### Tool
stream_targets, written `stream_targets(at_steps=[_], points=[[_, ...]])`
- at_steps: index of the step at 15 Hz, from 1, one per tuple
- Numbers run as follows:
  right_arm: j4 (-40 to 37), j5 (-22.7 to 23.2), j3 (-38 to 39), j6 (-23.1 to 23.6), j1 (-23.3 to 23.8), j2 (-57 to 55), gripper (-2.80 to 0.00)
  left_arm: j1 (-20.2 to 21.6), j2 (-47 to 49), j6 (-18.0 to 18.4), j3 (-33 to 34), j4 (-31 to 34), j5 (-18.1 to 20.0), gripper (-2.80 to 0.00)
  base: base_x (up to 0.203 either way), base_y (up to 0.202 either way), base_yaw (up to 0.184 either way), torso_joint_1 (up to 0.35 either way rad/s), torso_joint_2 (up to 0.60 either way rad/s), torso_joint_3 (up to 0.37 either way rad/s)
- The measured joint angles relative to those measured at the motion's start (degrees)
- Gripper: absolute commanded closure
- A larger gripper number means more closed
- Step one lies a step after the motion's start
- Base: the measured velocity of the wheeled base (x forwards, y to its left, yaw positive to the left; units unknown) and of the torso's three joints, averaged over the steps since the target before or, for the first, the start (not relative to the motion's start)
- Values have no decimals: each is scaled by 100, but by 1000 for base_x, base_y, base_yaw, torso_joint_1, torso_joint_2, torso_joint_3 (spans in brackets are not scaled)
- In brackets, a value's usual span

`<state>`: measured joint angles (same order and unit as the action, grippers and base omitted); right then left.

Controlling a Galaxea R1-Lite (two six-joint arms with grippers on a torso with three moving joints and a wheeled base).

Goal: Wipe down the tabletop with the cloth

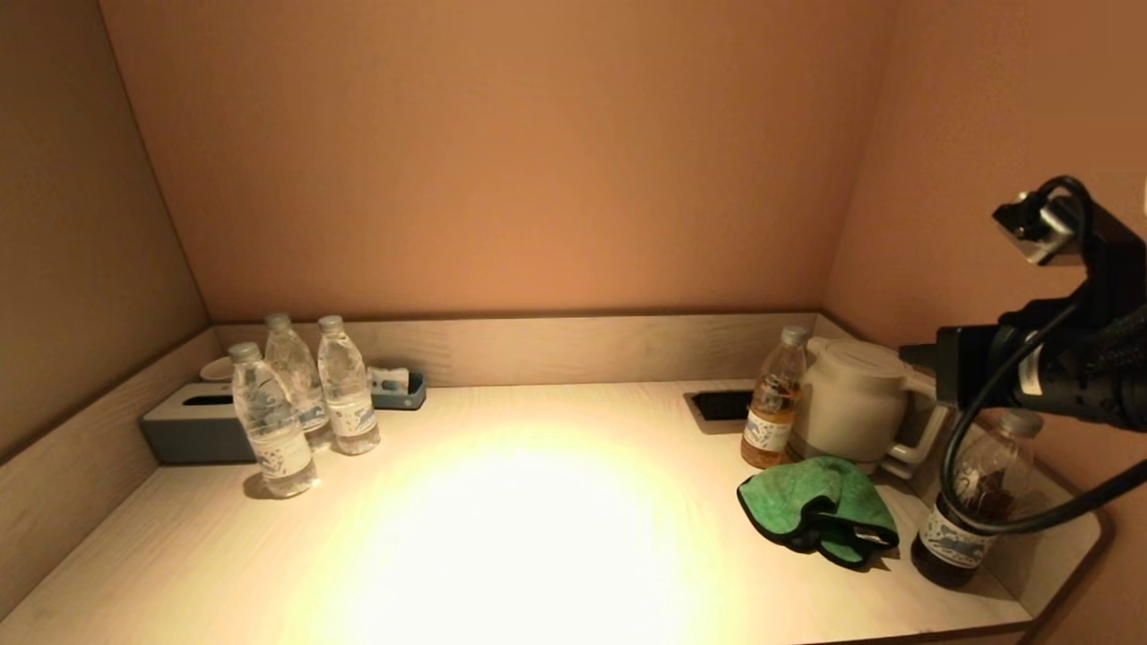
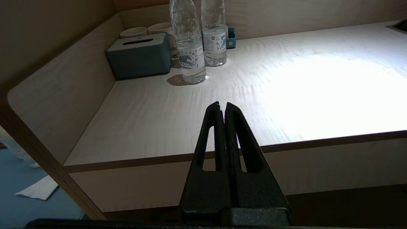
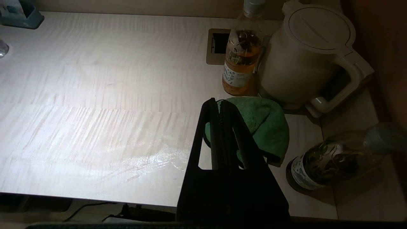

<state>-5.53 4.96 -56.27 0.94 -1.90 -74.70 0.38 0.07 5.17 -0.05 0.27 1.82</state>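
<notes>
A crumpled green cloth (image 1: 815, 509) lies on the pale wooden tabletop (image 1: 538, 537) at the right, in front of the kettle. It also shows in the right wrist view (image 3: 267, 127). My right arm (image 1: 1057, 376) hangs raised at the right side, above and short of the cloth. My right gripper (image 3: 219, 102) is shut and empty, its tips lined up with the cloth's far left edge without touching it. My left gripper (image 2: 222, 105) is shut and empty, held off the table's front edge at the left; it does not show in the head view.
A white kettle (image 1: 851, 403), an amber tea bottle (image 1: 771, 403) and a dark bottle (image 1: 972, 502) crowd the cloth at the right. A socket recess (image 1: 721, 405) is behind. Three water bottles (image 1: 305, 403), a grey tissue box (image 1: 193, 425) and a small tray (image 1: 399, 390) stand back left.
</notes>
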Motion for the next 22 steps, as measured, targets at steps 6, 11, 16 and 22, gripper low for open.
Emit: stream_targets(at_steps=[6, 11, 16, 22], points=[[52, -57, 610, 23, 15, 1673, 0, 4, -2, 0, -1, -2, 2, 0, 0, 0, 0, 0, 0, 0], [55, -233, 777, 36, 17, 2345, 0, 2, -2, -2, -2, -2, 0, 0, 0, 0, 0, 0, 0, 0], [57, -251, 826, 35, 17, 2653, 0, 4, -2, 0, -5, 0, 2, 0, 0, 0, 0, 0, 0, 0], [59, -354, 957, 35, 26, 3062, 0, 4, -2, -1, 0, 0, 2, 0, 0, 0, 0, 0, 0, 0]])
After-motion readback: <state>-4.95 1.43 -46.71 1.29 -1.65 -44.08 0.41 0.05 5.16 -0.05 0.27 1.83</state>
